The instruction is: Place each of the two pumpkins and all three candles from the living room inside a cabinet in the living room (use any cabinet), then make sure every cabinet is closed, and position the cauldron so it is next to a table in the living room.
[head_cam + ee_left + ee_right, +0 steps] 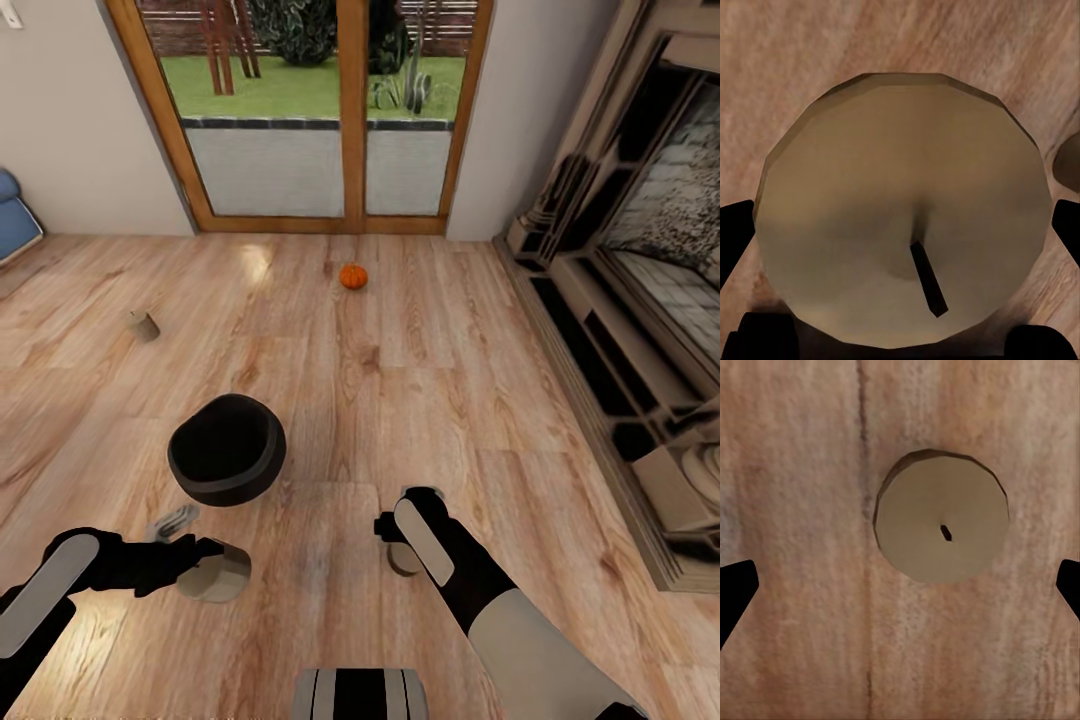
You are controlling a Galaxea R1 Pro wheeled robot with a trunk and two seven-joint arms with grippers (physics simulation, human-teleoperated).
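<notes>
Candle position decides it: the squat whitish-grey wax candle [904, 217] is held upright off the wooden floor [420, 380], gripped between the fingers of the left tool [205, 560]; right tool [900, 585] hangs released above another candle [942, 526].

The floor [420, 400] is warm honey-brown wood with darker grain streaks. The cauldron [227, 450] is plain matt black. The far pumpkin [352, 276] is bright orange. The candles [904, 210] [942, 526] are dull beige-grey with a dark wick. The near arms are black with pale grey panels. The door frame [350, 120] is orange-tan wood.
</notes>
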